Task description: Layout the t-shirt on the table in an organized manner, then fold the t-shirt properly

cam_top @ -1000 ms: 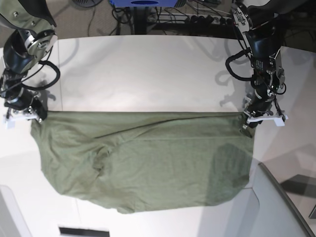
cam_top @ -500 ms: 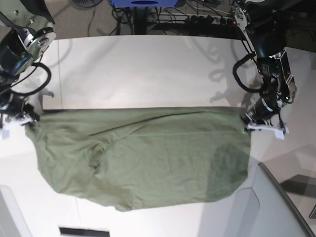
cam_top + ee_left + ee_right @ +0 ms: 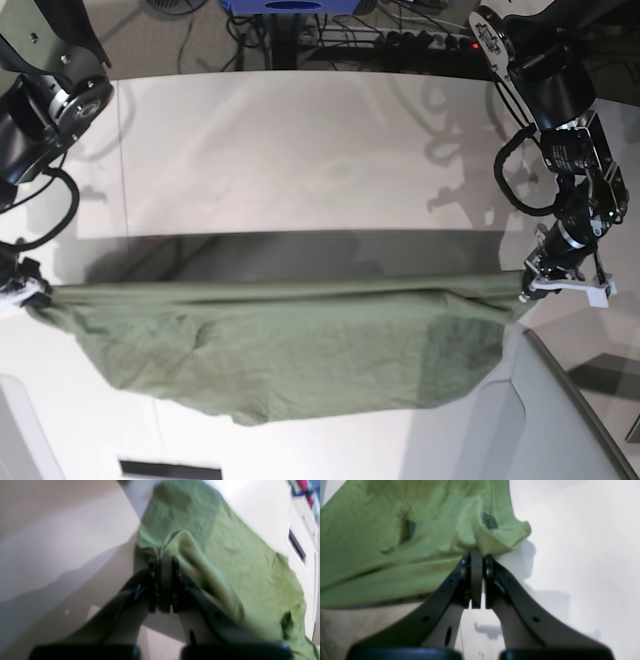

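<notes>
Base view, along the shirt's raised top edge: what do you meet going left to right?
Right gripper pinching one corner → the t-shirt stretched taut over the table → left gripper pinching the other corner → grey angled panel at the lower right.

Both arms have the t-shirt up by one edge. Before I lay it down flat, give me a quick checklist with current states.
1. Left tool shut on a t-shirt corner: ok.
2. Right tool shut on the opposite corner: ok.
3. Held edge stretched taut between the tools: ok, nearly straight in the base view.
4. Fabric smooth: not ok, wrinkles and a fold show.
5. Lower edge fully on the table: cannot tell.
6. Collar and sleeves positioned: cannot tell.
</notes>
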